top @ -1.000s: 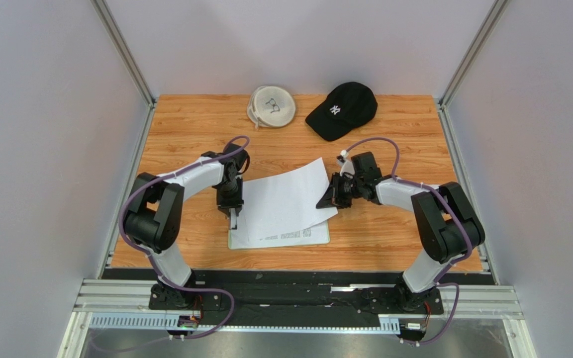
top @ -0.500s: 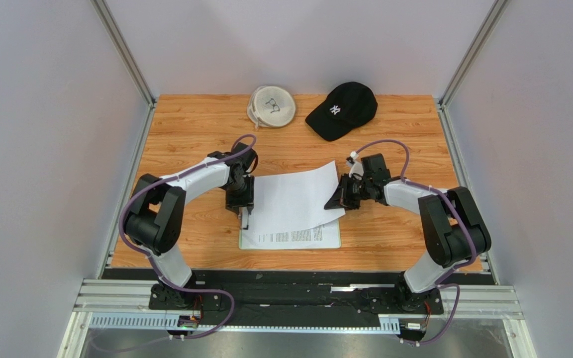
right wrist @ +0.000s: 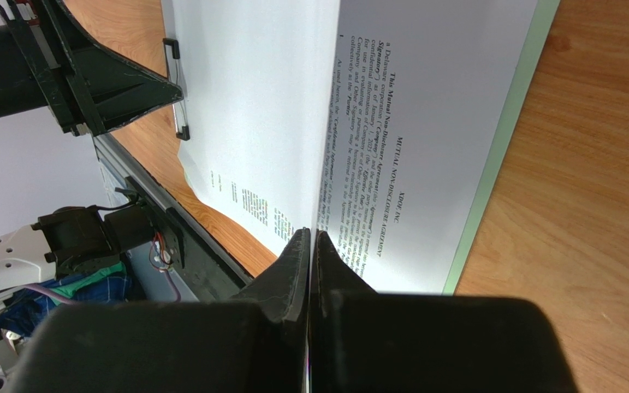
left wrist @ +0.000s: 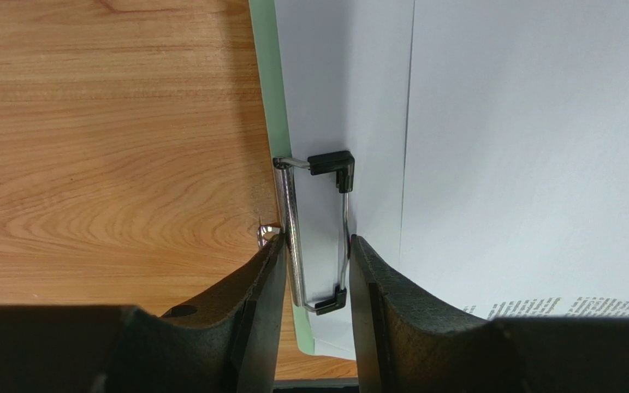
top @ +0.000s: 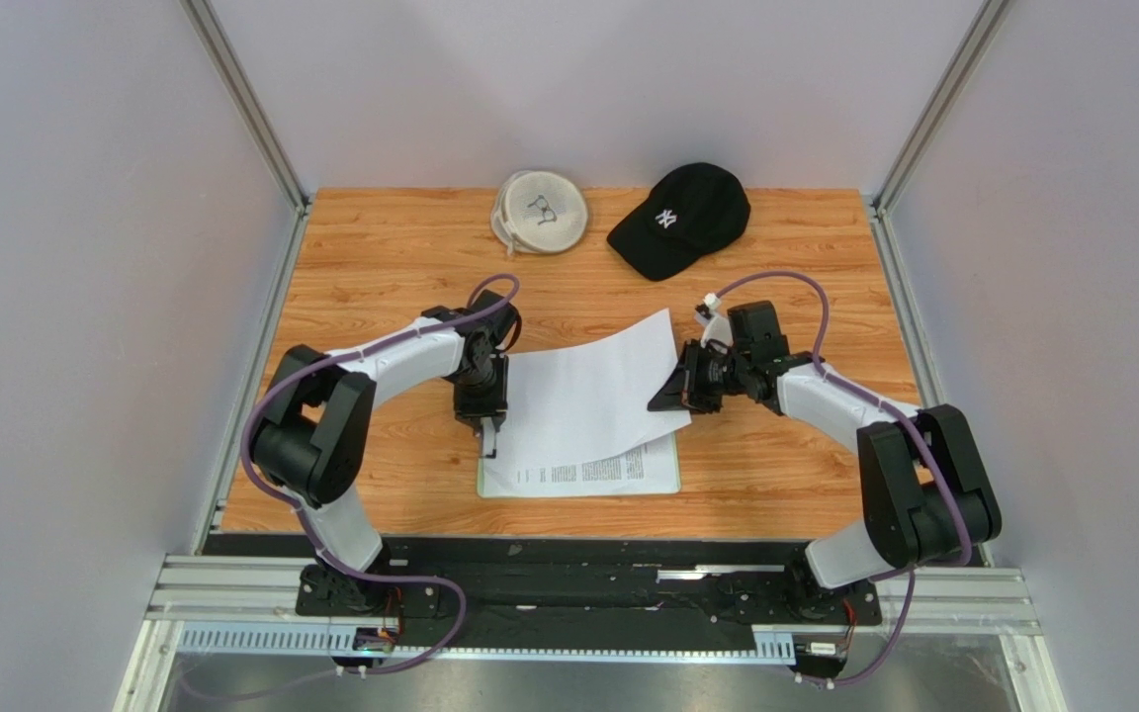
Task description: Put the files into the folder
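The mint-green folder lies flat near the table's front edge, its clip end to the left. A printed sheet lies on it. My left gripper is part open around the folder's metal clip, one finger on each side. My right gripper is shut on the right edge of a white sheet and holds that edge up, so the sheet slopes over the folder. In the right wrist view the gripper pinches this sheet above the printed page and the folder's green rim.
A black cap and a round white case sit at the table's far edge. The black front rail runs just below the folder. My left arm shows in the right wrist view.
The folder, with my left gripper on its clip, has slid to the right. My right gripper has moved right with the sheet's edge.
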Controlling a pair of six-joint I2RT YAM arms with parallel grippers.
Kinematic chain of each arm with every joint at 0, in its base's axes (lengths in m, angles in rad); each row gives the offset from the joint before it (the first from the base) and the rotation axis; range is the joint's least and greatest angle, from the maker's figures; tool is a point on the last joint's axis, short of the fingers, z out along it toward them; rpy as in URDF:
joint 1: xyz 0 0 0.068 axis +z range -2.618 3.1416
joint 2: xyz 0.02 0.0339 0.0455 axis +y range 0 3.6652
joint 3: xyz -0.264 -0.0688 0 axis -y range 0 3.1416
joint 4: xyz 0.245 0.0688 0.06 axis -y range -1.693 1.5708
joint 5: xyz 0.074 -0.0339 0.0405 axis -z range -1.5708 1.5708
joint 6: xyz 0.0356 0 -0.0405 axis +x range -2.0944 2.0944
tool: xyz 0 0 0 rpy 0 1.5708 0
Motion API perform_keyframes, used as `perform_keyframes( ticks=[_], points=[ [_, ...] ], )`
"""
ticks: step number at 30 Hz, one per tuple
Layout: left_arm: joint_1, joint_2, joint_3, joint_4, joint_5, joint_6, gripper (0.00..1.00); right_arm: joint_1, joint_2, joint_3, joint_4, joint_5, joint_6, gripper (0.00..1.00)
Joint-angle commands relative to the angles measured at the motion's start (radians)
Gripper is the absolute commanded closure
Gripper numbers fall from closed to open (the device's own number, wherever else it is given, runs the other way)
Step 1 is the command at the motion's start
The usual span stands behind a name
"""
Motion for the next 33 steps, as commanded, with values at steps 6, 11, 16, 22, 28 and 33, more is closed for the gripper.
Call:
perform_keyframes(
  ticks=[6,11,16,22,28,33],
  points=[
    [-0.009,0.045,-0.021,0.026,0.017,-0.025,0.52,0.004,-0.026,-0.010,-0.020,-0.001,-0.021,1.00],
    [-0.020,0.057,-0.047,0.048,0.020,-0.050,0.52,0.004,-0.027,-0.002,-0.032,-0.001,-0.024,1.00],
    [-0.020,0.070,-0.060,0.072,0.025,-0.058,0.62,0.004,-0.024,-0.002,-0.032,-0.020,-0.018,1.00],
    [-0.020,0.042,-0.100,0.126,0.064,-0.093,0.93,0.013,-0.038,-0.019,-0.052,-0.040,-0.001,1.00],
    [-0.020,0.005,-0.115,0.155,0.087,-0.122,1.00,0.064,-0.072,-0.042,-0.041,-0.063,0.029,1.00],
    [-0.020,-0.044,-0.158,0.195,0.098,-0.166,1.00,0.064,-0.082,-0.072,-0.043,-0.044,0.031,1.00]
  ],
)
